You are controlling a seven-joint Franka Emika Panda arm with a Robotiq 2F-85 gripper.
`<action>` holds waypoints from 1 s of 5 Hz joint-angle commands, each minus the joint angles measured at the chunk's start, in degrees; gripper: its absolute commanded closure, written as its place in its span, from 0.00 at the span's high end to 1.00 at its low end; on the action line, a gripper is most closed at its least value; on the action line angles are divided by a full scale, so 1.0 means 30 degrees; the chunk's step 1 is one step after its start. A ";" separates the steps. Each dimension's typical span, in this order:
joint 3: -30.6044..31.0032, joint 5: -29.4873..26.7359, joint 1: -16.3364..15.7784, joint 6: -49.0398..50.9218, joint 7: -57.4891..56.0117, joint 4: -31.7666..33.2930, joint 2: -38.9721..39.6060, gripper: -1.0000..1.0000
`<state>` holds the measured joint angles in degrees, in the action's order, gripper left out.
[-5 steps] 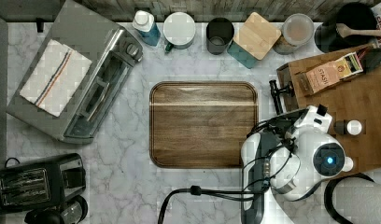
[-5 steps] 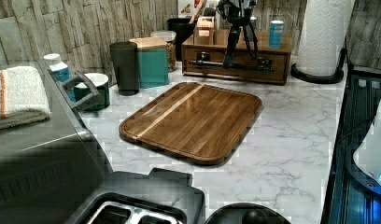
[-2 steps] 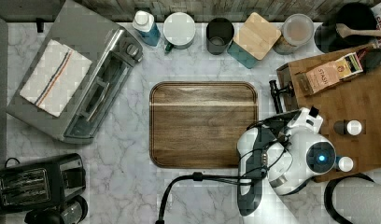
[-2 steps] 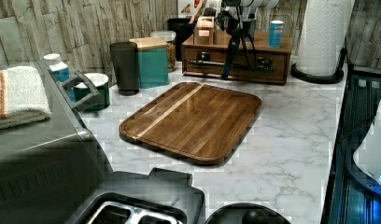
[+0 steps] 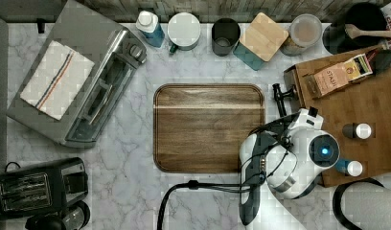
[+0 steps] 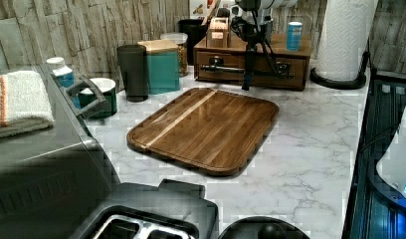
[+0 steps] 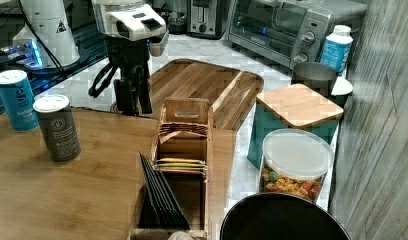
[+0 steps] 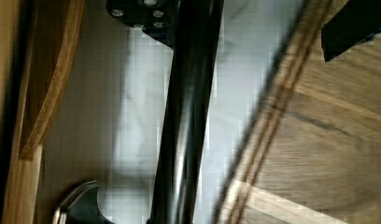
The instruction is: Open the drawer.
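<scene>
Drawer (image 6: pixel 251 67) sat in the front of the wooden box (image 5: pixel 366 103) at the 3 o'clock side of the top view, its face toward the cutting board (image 5: pixel 209 128). Black bar handle (image 6: pixel 226 69) ran along the drawer front, standing off on posts; in the top view one end of it (image 5: pixel 279 97) showed past the arm at about 2 o'clock from the board's centre. Tool (image 6: pixel 249 74) hung straight down in front of the drawer face, at the handle, fingers reaching below the bar toward the marble surface (image 6: pixel 310 139). In the right view the tool (image 7: pixel 132 97) stood just past the box's front edge, between box and board. Wrist view showed the handle bar (image 8: pixel 188 107) running right through the frame, one finger tip (image 8: pixel 79 203) on the drawer side of it and the other (image 8: pixel 354 21) over the board, so the fingers were apart and straddled the bar, not closed on it. Drawer front looked flush or nearly flush with the box; could not tell any gap. Two bottles (image 7: pixel 37 120) and a tea organiser (image 7: pixel 182 150) stood on the box top.
</scene>
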<state>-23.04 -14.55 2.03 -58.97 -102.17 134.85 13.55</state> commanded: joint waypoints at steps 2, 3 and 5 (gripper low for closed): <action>0.1784 -0.0889 -0.2421 0.0740 0.2973 0.3532 -0.2467 1.00; 0.2053 0.0526 -0.3924 -0.0442 0.5776 0.5478 -0.3798 1.00; 0.3998 -0.0394 -0.5673 -0.2372 0.7262 0.7305 -0.4204 1.00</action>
<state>-17.50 -14.67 -7.41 -69.16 -81.75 150.63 3.03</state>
